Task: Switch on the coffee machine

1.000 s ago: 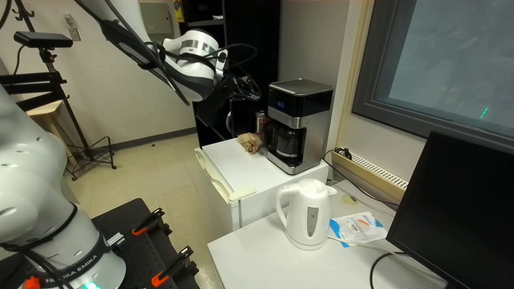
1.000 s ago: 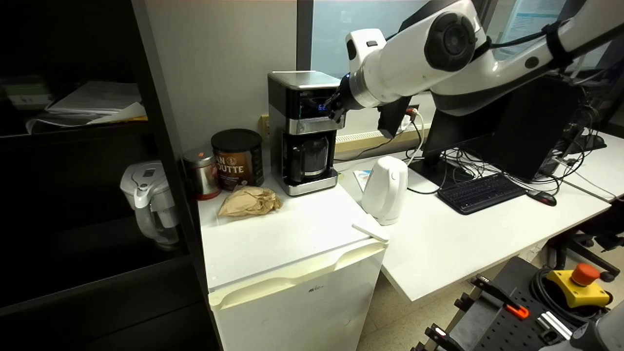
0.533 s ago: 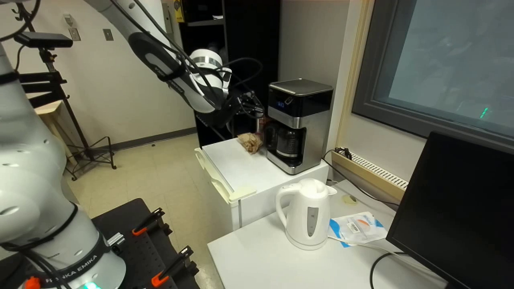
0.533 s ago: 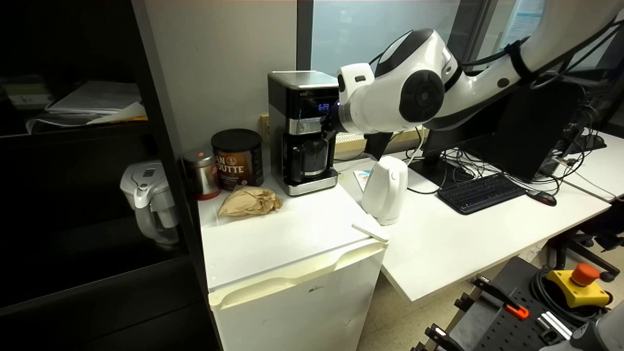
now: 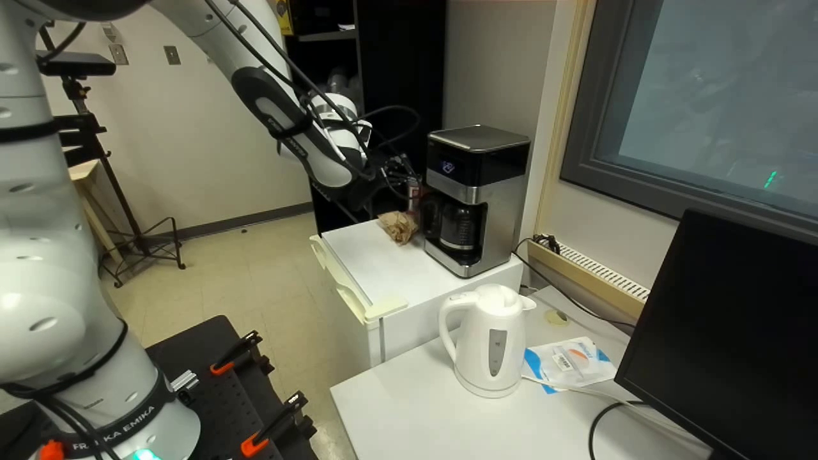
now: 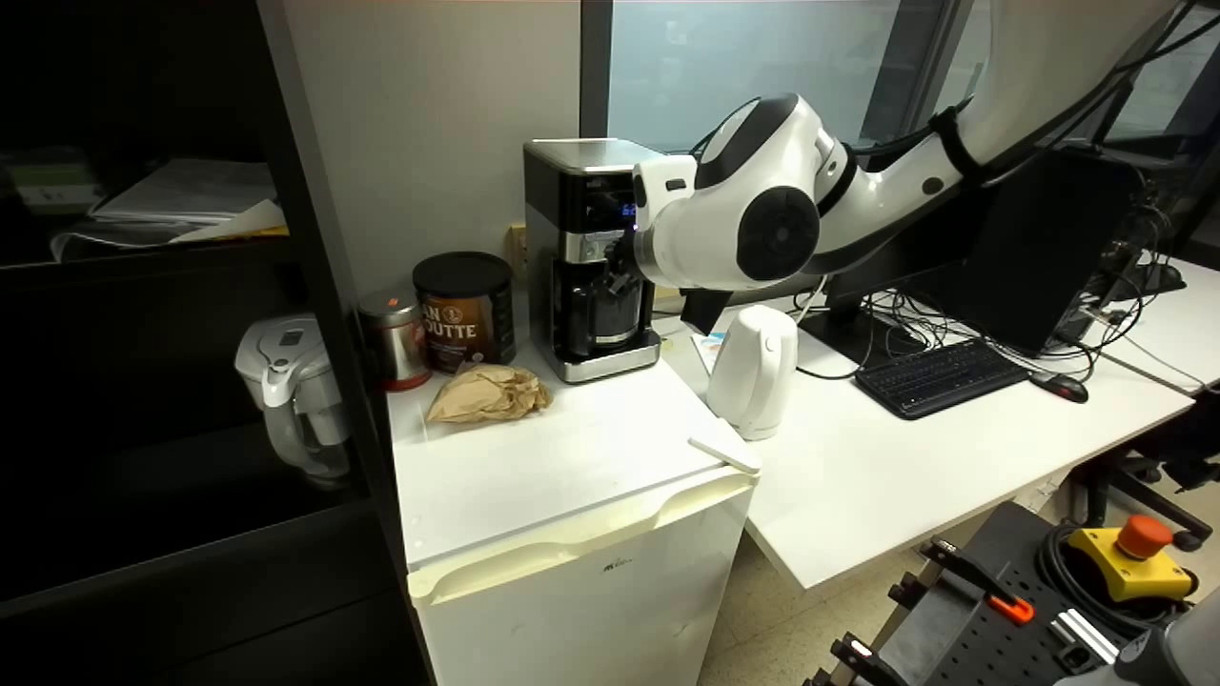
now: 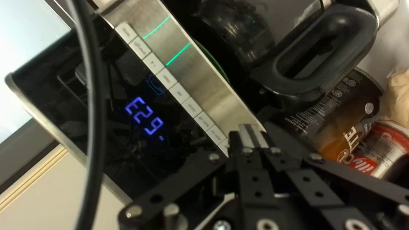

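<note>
The coffee machine (image 5: 503, 220), boxy black and silver with a dark carafe (image 5: 457, 227), stands upright on the white fridge. It also shows in an exterior view (image 6: 545, 214) and fills much of the wrist view (image 7: 204, 76). Its display (image 7: 143, 116) glows with blue digits. A row of small buttons (image 7: 179, 93) runs along the silver band. My gripper (image 7: 252, 135) is shut and empty, its fingertips before the band near one end of the button row. I cannot tell if they touch. The gripper also shows, small and dark, in both exterior views (image 5: 415, 177) (image 6: 624, 272).
A white kettle (image 6: 748, 381) stands on the desk beside the fridge (image 6: 562, 467). A brown paper bag (image 6: 491, 393), a coffee tin (image 6: 462, 324) and a silver-red can (image 6: 396, 343) are beside the machine. A black shelf (image 6: 319, 238) and a monitor (image 5: 735, 332) stand nearby.
My arm has come down and the gripper has moved lower along the machine's front, from display height to about the silver band and carafe. The machine and other objects have not moved.
</note>
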